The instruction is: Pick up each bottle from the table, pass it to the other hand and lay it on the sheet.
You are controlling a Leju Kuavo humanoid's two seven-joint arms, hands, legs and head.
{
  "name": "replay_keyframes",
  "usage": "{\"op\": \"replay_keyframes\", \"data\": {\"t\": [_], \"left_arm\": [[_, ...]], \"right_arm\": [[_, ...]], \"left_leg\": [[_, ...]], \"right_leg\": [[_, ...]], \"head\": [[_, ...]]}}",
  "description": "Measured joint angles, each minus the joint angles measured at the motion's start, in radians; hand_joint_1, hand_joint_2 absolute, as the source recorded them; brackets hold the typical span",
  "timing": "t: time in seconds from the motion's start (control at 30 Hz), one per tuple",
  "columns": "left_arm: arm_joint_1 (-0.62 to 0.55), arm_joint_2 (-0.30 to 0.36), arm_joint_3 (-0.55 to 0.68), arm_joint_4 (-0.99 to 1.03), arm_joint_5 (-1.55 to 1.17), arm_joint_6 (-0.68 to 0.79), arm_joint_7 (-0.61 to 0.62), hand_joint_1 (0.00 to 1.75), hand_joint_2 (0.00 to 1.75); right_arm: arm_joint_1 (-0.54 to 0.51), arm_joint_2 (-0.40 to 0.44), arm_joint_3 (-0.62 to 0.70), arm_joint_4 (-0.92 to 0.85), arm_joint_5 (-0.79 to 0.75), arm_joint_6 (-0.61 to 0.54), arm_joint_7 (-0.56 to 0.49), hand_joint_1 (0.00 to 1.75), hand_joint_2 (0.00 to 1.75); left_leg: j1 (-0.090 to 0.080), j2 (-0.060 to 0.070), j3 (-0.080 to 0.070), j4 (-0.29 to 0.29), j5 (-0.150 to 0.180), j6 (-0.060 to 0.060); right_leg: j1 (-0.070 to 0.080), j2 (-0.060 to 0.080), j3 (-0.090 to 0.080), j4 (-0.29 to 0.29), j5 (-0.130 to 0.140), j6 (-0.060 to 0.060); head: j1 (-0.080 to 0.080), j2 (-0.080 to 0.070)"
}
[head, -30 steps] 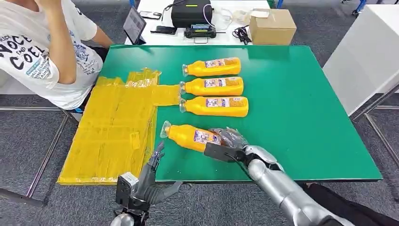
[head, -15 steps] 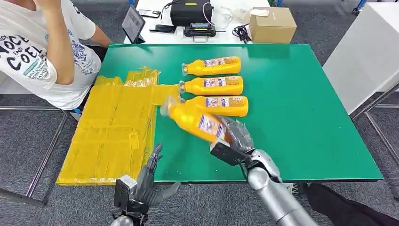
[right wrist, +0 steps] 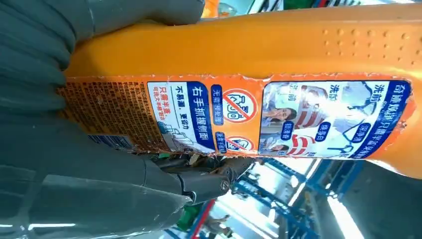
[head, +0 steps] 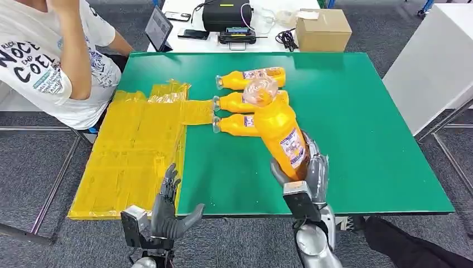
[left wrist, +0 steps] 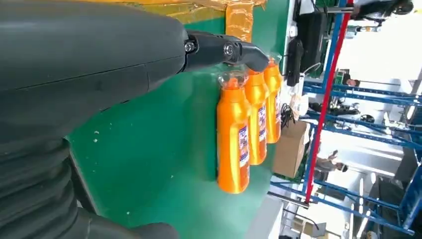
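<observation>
My right hand (head: 308,172) grips an orange bottle (head: 277,129) by its base and holds it nearly upright above the green table (head: 357,128), clear cap up; in the right wrist view the bottle's label (right wrist: 278,117) sits close against my fingers (right wrist: 59,164). Three more orange bottles (head: 245,79) lie side by side on the table behind it, caps toward the sheet; the left wrist view shows them too (left wrist: 234,139). The yellow sheet (head: 134,156) lies over the table's left edge. My left hand (head: 167,207) is held open above the table's front edge.
A person in a white T-shirt (head: 50,61) sits at the far left beside the sheet. Behind the green table a white table holds a cardboard box (head: 322,30), a black case (head: 226,14) and a tablet (head: 159,28).
My right hand has swung the bottle from tilted low over the table up to nearly upright, further right. My left hand has shifted slightly left.
</observation>
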Motion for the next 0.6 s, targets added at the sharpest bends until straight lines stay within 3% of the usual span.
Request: {"op": "replay_keyframes", "data": {"t": [0.37,0.6], "left_arm": [[0.004,0.000,0.004,-0.003,0.010,-0.006,0.000,0.00,1.75],[0.002,0.003,-0.010,-0.022,0.165,-0.147,0.035,0.00,1.75]], "right_arm": [[0.013,0.022,-0.014,0.000,-0.001,0.002,0.000,1.75,1.75],[0.018,0.050,0.010,0.092,-0.023,0.115,-0.042,1.75,1.75]], "left_leg": [[0.000,0.000,0.000,0.000,0.000,0.000],[0.000,0.000,0.000,0.000,0.000,0.000]], "right_leg": [[0.000,0.000,0.000,0.000,0.000,0.000],[0.000,0.000,0.000,0.000,0.000,0.000]], "head": [[0.000,0.000],[0.000,0.000]]}}
